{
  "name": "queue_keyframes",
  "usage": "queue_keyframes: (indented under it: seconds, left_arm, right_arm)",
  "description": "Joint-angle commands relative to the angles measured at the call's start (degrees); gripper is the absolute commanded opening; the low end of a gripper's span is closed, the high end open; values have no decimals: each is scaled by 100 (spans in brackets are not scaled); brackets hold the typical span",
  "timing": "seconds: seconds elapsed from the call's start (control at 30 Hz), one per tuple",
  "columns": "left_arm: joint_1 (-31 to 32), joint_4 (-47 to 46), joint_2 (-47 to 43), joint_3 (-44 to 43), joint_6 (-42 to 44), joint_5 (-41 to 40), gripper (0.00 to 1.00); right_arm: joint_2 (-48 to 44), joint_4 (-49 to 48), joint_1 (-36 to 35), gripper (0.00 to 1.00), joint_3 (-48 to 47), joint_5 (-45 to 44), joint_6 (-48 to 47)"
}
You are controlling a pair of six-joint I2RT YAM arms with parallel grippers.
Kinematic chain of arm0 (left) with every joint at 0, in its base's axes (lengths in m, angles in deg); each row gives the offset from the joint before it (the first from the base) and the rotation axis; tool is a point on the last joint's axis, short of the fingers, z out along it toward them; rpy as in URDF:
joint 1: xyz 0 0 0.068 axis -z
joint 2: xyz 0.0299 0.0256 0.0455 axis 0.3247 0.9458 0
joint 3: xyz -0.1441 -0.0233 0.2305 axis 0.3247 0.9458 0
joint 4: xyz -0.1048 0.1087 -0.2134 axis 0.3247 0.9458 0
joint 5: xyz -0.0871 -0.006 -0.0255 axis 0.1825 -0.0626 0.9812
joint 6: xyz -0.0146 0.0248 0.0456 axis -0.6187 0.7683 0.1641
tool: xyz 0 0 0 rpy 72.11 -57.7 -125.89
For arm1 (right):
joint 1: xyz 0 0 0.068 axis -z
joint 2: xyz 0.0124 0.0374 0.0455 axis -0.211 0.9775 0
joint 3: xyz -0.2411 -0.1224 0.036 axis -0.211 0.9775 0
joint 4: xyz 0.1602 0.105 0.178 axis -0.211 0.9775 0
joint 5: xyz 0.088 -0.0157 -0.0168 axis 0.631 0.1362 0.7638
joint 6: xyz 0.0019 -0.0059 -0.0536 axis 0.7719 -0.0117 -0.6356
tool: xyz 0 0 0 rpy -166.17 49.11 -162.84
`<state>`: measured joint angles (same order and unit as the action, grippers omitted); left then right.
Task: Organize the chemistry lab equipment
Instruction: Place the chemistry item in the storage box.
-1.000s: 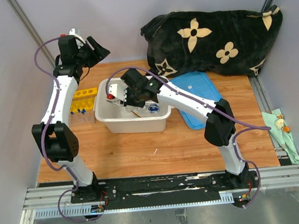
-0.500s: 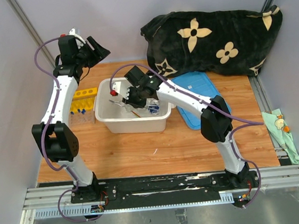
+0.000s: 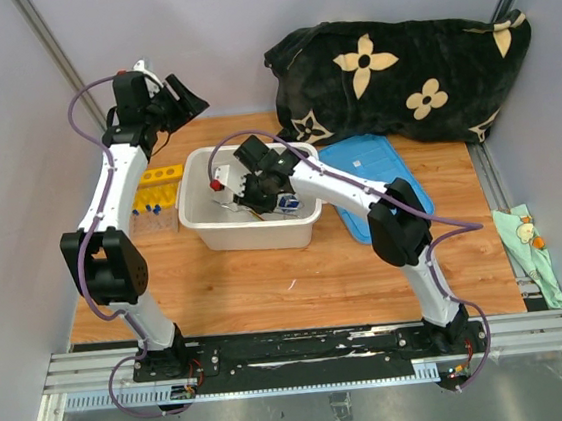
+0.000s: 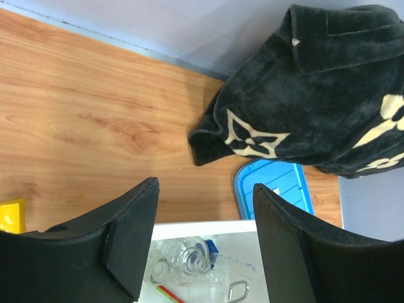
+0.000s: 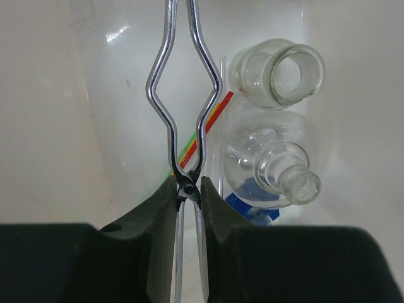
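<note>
My right gripper (image 3: 250, 188) reaches down into the white tub (image 3: 203, 229). It is shut on the metal tongs (image 5: 183, 95), pinching them at the pivot between its pads (image 5: 188, 189). Beside the tongs lie two clear glass flasks (image 5: 278, 72) (image 5: 278, 164), a blue cap (image 5: 249, 205) and a thin red, yellow and green striped stick (image 5: 202, 129). My left gripper (image 3: 184, 98) hangs high over the back left of the table, open and empty (image 4: 205, 189). The yellow tube rack (image 3: 158, 183) stands left of the tub, with blue-capped test tubes (image 3: 151, 219) at its near side.
The tub's blue lid (image 3: 377, 165) lies flat on the wood to the right of the tub. A black cloth with cream flowers (image 3: 407, 67) is heaped along the back right. A small green cloth (image 3: 528, 245) lies off the table's right edge.
My right gripper has swung slightly right and sunk lower into the tub, taking the tongs with it. The left arm has hardly moved.
</note>
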<state>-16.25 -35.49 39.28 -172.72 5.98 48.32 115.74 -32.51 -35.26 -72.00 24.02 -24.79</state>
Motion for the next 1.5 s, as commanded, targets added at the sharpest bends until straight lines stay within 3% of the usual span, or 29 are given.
queue_keyframes:
  seconds: [0.0, 1.47]
  left_arm:
    - [-30, -41, -269, 106, 46, 106, 65]
    - [-35, -68, -382, 316, 64, 203, 65]
  right_arm:
    - [112, -60, 67, 1, 31, -54, 39]
    - [490, -221, 452, 3, 147, 298, 418]
